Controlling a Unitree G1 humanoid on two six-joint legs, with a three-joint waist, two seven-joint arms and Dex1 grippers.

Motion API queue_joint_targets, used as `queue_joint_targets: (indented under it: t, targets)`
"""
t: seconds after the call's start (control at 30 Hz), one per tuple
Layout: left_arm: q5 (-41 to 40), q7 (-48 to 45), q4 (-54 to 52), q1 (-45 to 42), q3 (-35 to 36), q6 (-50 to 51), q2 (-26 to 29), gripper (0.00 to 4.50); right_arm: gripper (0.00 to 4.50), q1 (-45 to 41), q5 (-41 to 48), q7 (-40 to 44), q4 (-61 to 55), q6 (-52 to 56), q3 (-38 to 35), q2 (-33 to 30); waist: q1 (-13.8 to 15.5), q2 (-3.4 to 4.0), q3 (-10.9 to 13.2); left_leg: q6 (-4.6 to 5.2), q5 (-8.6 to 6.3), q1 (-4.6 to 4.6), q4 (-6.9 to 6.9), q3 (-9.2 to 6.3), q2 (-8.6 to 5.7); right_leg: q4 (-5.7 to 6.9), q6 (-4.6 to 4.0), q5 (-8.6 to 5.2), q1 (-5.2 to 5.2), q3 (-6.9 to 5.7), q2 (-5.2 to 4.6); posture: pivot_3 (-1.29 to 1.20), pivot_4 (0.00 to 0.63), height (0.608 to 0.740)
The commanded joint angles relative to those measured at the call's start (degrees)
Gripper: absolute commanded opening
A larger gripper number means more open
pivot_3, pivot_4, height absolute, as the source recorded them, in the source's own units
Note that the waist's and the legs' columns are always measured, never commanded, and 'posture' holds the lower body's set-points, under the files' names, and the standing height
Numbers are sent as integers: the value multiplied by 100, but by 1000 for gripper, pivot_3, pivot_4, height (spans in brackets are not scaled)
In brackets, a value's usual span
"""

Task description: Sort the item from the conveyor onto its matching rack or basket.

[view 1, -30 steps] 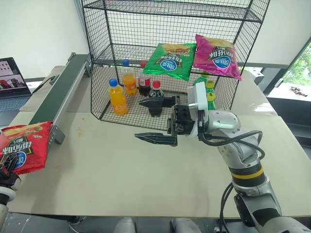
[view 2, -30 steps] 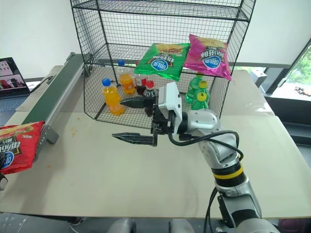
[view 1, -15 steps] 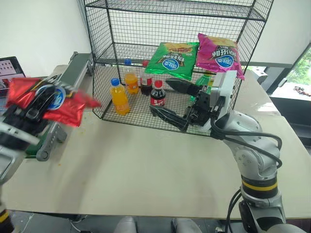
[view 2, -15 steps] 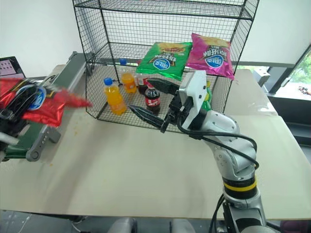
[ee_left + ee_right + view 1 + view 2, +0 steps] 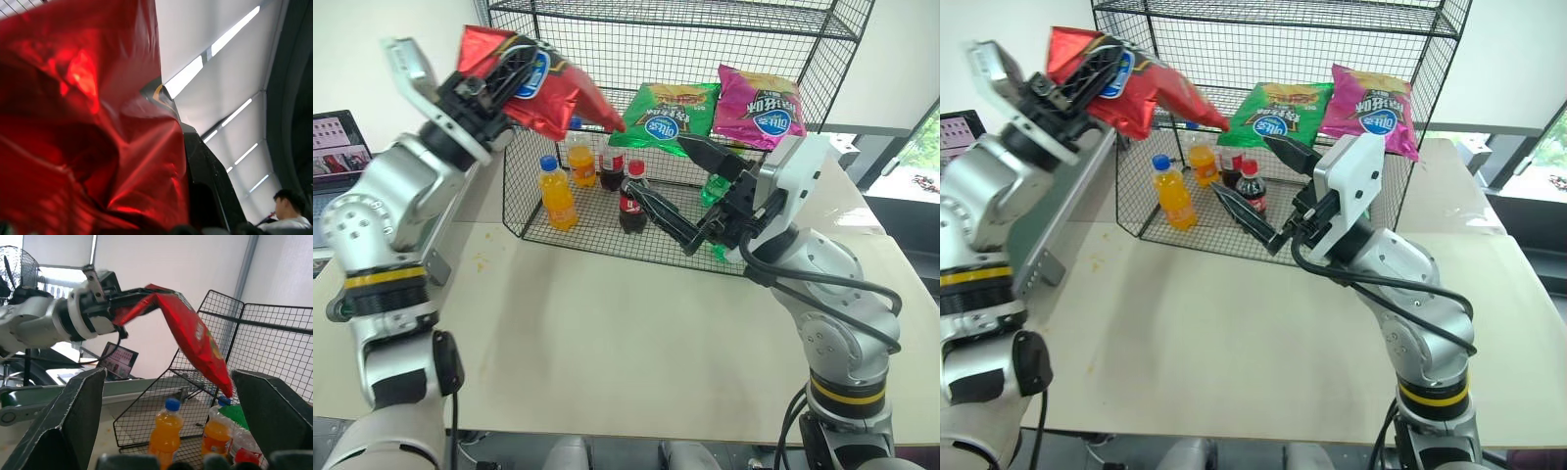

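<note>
The bare tabletop lies nearest. Above it, the right hand is raised in front of the wire shelving unit, its 2 black fingers spread wide apart and holding nothing, pointing toward the bottles in the lower cage. The left hand is lifted high at the left front corner of the shelving unit, its fingers clamped together on the red chip bag, which hangs in the air with one corner drooping toward the middle shelf. In the lower cage stand 2 orange bottles and 2 dark cola bottles. On the middle shelf farther back lie the green chip bag and the magenta chip bag side by side. The conveyor runs along the tabletop's left edge.
</note>
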Motion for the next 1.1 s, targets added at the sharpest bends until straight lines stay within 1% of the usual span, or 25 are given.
queue_joint_targets:
  t: [0.03, 0.2, 0.27, 0.4, 0.57, 0.7, 0.77, 0.97, 1.1]
  targets:
    - [777, -891, 618, -466, -31, -100, -139, 67, 4500, -33, -36, -182, -303, 73, -144, -83, -3, 0, 0, -2, 2, -3, 0, -1, -1, -1, 0, 0, -2, -1, 0, 0, 150, 738]
    - [1726, -1855, 1679, -1091, 127, -563, -523, 67, 4500, 32, -20, -342, -418, 181, -154, -117, -5, -1, 1, 0, 3, -10, -2, -6, -2, -2, 1, 0, -5, -3, 1, 0, 150, 738]
    - [2063, -2205, 2210, -1476, 220, -881, -657, 67, 4500, 9, -2, -396, -455, 239, -110, -100, -3, -1, 1, 2, 4, -14, 0, -7, -3, -3, 2, 1, -5, -3, 1, 0, 150, 738]
    - [2579, -2604, 3035, -1955, 502, -1269, -767, 67, 4500, -32, 13, -416, -465, 300, -66, -119, -5, -1, 2, 6, 6, -26, 3, -14, -6, -9, 7, 3, -8, -7, 1, 0, 150, 738]
    - [3086, -2402, 3908, -2014, 958, -1655, -836, 67, 4500, -143, -79, -483, -419, 356, -19, -113, -24, 7, 0, 12, 7, -23, 1, -15, -5, -6, 9, 2, -7, -7, 1, 0, 150, 738]
    - [3504, -2089, 4397, -1905, 1127, -1685, -987, 67, 4500, -246, -250, -659, -343, 372, 1, -63, -3, 7, 1, 17, 11, -31, 7, -23, -6, -3, 12, 3, -7, -14, 0, 0, 150, 738]
    - [3714, -1920, 4496, -1884, 1156, -1602, -1079, 67, 4500, -280, -331, -701, -311, 356, 25, -42, 16, 7, 1, 18, 11, -40, 15, -29, -6, -3, 13, 4, -7, -19, 0, 0, 150, 738]
    - [3788, -1426, 4513, -2064, 1643, -1520, -1137, 67, 4500, -330, -440, -714, -243, 304, 51, 2, 1, 7, 1, 19, 10, -52, 27, -44, -7, -1, 14, 5, -8, -30, 0, 0, 150, 738]
    - [3996, -1028, 4685, -2258, 1803, -1866, -1199, 67, 4500, -343, -479, -683, -205, 280, 71, 42, 1, 7, 1, 19, 11, -52, 27, -52, -7, 3, 14, 5, -7, -38, 1, 0, 150, 738]
